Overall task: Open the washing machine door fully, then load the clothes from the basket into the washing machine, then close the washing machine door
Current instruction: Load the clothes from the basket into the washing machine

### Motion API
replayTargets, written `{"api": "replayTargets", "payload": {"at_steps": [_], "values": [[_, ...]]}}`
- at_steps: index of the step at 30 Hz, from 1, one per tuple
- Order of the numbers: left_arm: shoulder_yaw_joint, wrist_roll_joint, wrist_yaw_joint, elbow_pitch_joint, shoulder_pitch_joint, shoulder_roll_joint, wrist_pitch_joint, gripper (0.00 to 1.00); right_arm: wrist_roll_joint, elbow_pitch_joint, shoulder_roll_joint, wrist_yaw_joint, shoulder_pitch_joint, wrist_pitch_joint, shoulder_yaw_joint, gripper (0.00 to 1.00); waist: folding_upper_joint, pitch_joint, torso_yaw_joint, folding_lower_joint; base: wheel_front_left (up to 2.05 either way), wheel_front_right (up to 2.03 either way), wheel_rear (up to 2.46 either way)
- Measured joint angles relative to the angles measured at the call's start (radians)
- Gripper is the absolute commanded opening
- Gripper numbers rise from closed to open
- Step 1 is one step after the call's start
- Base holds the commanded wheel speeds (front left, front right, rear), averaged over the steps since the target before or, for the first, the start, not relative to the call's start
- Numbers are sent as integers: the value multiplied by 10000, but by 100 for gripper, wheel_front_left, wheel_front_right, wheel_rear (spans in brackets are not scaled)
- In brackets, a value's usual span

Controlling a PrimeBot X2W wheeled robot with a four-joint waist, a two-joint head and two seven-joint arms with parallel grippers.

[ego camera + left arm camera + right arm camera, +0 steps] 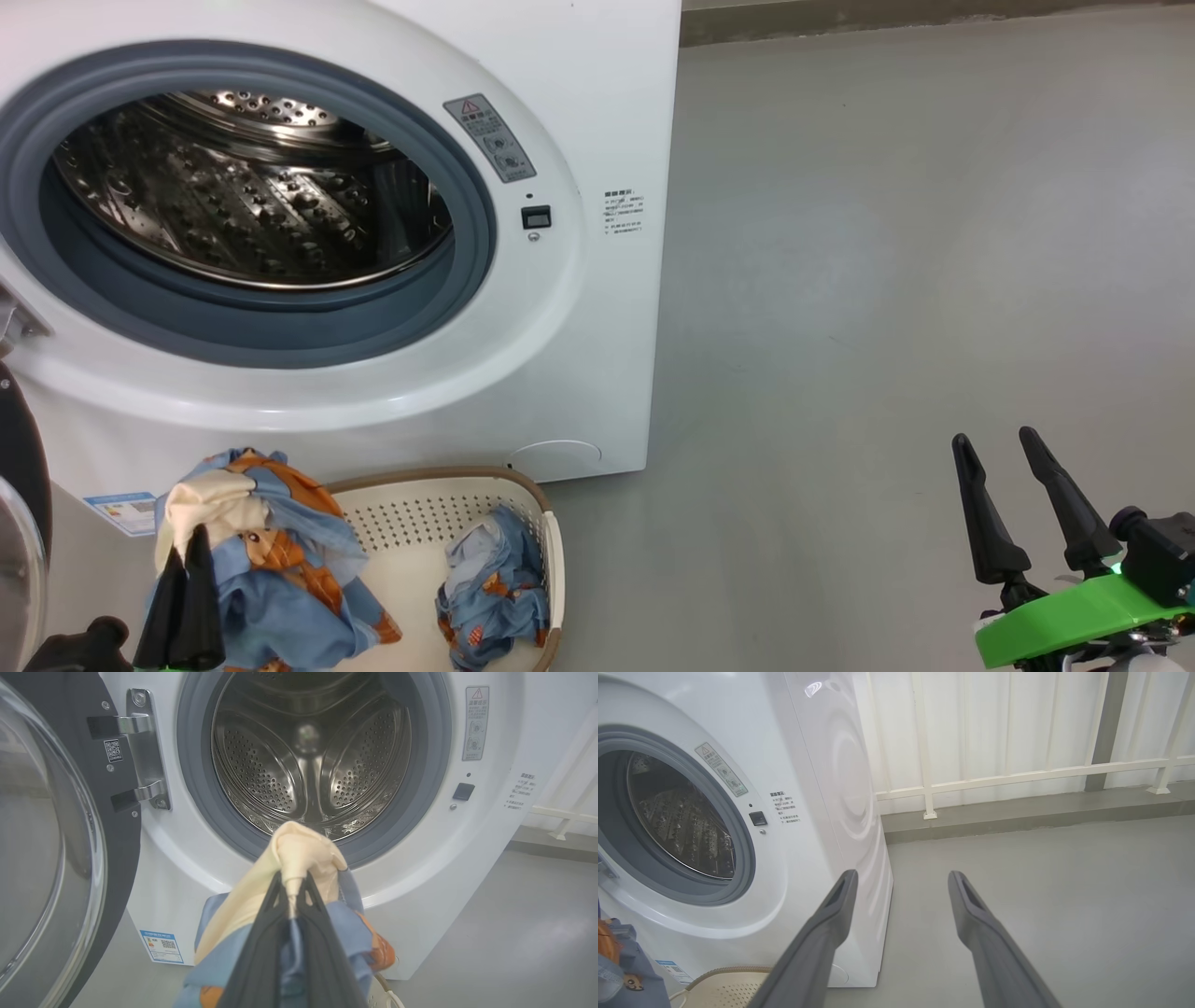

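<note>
Grey floor (887, 280), bare concrete look; pale panelled wall with a white railing (1017, 772) along its foot.

Washing machine (579, 355): white, stands on the floor at the left of the head view. Steel drum (252, 196) with nothing in it, grey gasket (280, 322) exposed all round. Small blue label (121, 511) at the lower left front corner.

Door (51, 858): swung wide open to the left on its metal hinge (145, 751), glass bowl facing the left wrist camera.

Basket (439, 481): on the floor, close against the machine's lower front edge, below the opening.

Clothes: two bundles. Larger bundle (271, 551) is lifted over the basket's left end, its cream part uppermost, level with the machine's lower front. Smaller bundle (495, 588) lies inside the basket against its right wall.

Left gripper (189, 546): fingers pinched together on the cream fold of the larger bundle; blue fabric hangs down around them.

Right gripper (993, 437): fingers spread wide, holding nothing, over bare floor well to the right of the machine.
</note>
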Motion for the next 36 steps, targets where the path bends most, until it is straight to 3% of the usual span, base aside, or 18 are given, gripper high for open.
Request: {"api": "replayTargets", "payload": {"at_steps": [12,23,36], "values": [[6,52,0,-211,-395,40,0,0,0,-98,81,0,-11,-2,-136,100,0,428,-53,0,0,0,0],[211,-2,0,-213,-2750,253,-31,0,-2,-176,274,0,-366,-2,-167,100,0,1165,-43,0,0,0,0],[502,163,0,2211,-6584,989,-73,0,-4,-222,453,0,-1305,-2,-46,100,0,2312,-314,0,0,0,0]]}}
